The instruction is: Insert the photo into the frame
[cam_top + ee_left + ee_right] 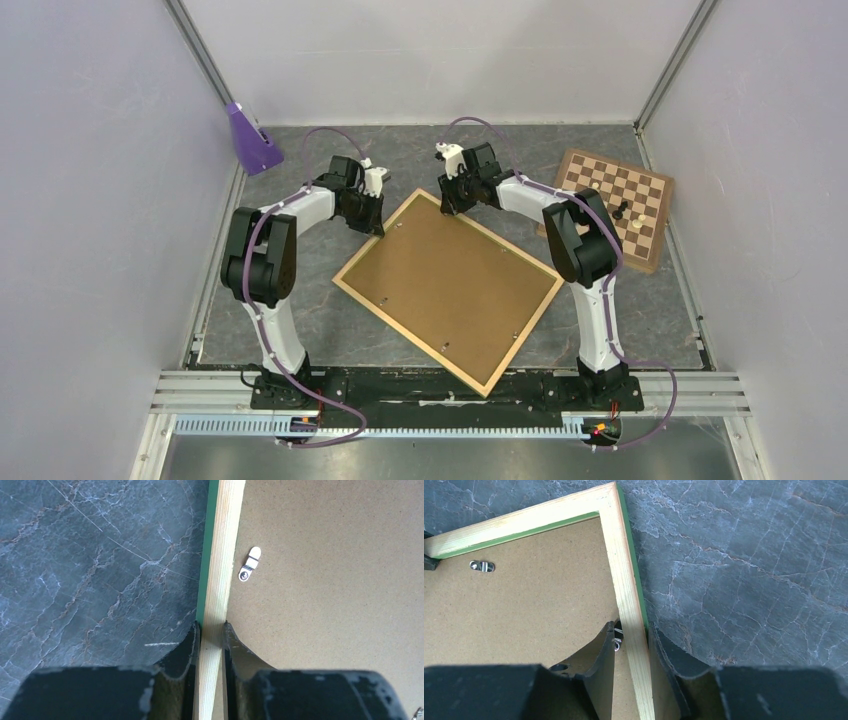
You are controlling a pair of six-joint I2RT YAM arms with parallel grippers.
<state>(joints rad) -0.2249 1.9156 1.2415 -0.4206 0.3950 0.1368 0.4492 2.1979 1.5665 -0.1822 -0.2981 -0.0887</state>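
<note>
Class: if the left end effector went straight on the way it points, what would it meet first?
Probably the frame, its pale rail already between the fingers of the left end effector; depth is unclear.

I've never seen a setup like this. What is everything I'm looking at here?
frame: one, pale wood back with green edge, lying back up mid-table
backing panel: one, brown, inside the frame
clips: several, silver, along the panel's edges
chessboard: one, brown and cream, far right
chess pieces: a few, dark and pale, on the chessboard
purple object: one, purple, far left corner
table: one, grey marbled
arms: two, black and white with purple cables, near edge
left end effector: one, black, clamped on a frame rail
right end effector: one, black, straddling a frame rail, small gap
</note>
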